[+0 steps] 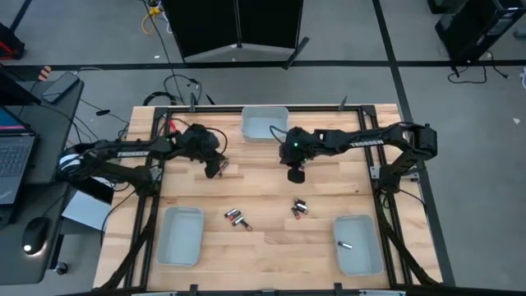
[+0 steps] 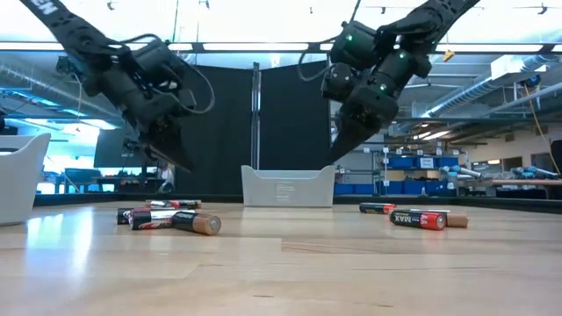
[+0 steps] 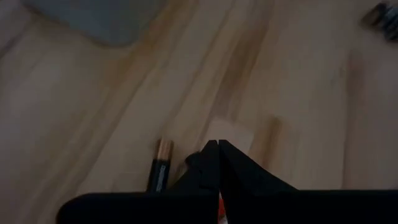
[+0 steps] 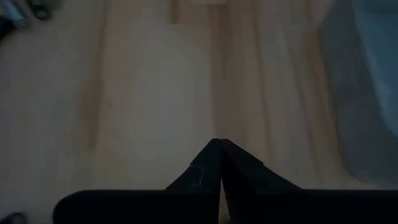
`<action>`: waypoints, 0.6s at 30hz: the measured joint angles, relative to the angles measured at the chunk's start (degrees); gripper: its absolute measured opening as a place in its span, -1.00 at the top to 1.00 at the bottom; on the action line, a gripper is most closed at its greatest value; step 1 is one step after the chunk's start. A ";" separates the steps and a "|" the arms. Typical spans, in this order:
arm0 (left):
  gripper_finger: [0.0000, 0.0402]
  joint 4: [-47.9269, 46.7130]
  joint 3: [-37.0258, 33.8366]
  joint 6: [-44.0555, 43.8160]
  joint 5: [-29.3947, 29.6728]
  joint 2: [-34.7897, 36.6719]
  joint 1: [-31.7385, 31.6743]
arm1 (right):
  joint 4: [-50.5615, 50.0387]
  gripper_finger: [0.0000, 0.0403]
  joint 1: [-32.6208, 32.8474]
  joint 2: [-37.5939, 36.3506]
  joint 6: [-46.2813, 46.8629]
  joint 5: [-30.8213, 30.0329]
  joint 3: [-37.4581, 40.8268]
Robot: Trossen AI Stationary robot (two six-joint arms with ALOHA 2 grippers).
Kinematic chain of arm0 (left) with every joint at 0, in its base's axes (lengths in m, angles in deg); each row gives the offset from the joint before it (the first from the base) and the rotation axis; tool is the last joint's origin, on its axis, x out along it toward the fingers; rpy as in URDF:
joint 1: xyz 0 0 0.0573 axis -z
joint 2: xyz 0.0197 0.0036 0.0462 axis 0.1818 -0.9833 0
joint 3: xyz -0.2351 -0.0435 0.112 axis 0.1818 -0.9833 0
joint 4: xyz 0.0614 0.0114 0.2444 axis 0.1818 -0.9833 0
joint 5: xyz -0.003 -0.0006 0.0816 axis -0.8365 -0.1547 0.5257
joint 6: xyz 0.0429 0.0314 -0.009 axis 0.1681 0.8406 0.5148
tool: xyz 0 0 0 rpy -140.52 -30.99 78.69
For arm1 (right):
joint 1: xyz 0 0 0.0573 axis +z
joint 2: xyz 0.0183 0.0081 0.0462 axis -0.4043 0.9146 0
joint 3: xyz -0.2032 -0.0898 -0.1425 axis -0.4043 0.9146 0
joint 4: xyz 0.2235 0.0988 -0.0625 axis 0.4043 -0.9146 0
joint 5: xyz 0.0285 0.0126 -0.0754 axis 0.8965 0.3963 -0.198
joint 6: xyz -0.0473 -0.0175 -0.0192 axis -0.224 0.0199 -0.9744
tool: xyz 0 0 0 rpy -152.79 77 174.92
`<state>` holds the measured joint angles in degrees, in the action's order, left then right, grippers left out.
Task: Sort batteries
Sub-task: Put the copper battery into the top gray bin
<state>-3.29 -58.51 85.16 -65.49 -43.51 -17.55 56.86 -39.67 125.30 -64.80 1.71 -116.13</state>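
Observation:
Several batteries lie on their sides on the wooden table in two small groups, one group (image 1: 237, 218) left of middle and one (image 1: 299, 208) right of middle; the low view shows both groups (image 2: 171, 219) (image 2: 421, 218). One more battery (image 1: 345, 245) lies in the near right tray (image 1: 362, 255). My left gripper (image 1: 215, 168) hangs shut above the table, on the far side of the left group; a black, copper-tipped battery (image 3: 160, 168) shows just past its fingers. My right gripper (image 1: 296, 175) hangs shut above bare wood on the far side of the right group. Neither holds anything that I can see.
A pale tray (image 1: 265, 123) stands at the far middle, another (image 1: 181, 236) at the near left. Bare wood lies between the two grippers and along the near edge. A dark frame runs along the table's sides.

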 joint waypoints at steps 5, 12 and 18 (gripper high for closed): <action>0.81 -13.69 7.07 -1.19 -1.52 -4.10 -0.56 | -1.93 0.89 -3.68 -0.24 7.09 4.49 0.02; 0.60 -14.08 12.87 3.75 2.25 -4.88 -0.52 | 5.46 0.85 -2.97 -0.72 3.26 0.46 0.02; 0.47 -14.21 11.46 5.93 10.39 -7.48 -0.83 | 7.02 0.79 -0.33 -0.79 -1.16 -2.69 0.08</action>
<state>-17.49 -47.05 91.09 -55.10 -50.99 -18.38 63.89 -39.99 124.51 -65.96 -0.98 -116.05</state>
